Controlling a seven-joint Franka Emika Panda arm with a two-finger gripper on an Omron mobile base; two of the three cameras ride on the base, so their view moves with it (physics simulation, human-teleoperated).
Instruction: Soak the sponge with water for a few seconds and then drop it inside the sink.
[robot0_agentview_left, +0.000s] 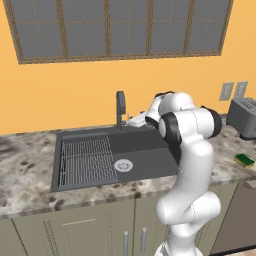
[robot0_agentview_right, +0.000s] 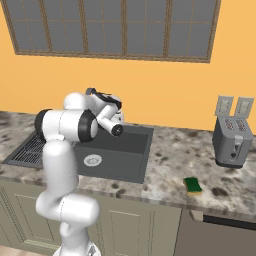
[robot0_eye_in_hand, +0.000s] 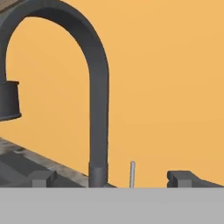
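The sponge (robot0_agentview_left: 245, 160), a small green and yellow block, lies flat on the speckled counter well to the right of the sink (robot0_agentview_left: 145, 160); from the other side the sponge (robot0_agentview_right: 192, 185) sits in front of the toaster. My gripper (robot0_eye_in_hand: 113, 179) is open and empty. Its two dark fingertips (robot0_eye_in_hand: 41, 178) stand wide apart, level with the base of the dark arched faucet (robot0_eye_in_hand: 98, 109). In the left base view the gripper (robot0_agentview_left: 132, 120) is just right of the faucet (robot0_agentview_left: 120, 107), behind the basin. A thin silver lever (robot0_eye_in_hand: 132, 173) rises beside the faucet base. The water is out of view.
A wire grid rack (robot0_agentview_left: 86, 160) fills the left part of the basin, with the round drain (robot0_agentview_left: 123, 165) beside it. A grey toaster (robot0_agentview_right: 231, 142) stands at the back right by the orange wall, under two outlets (robot0_agentview_right: 233, 106). Cabinet fronts run below the counter.
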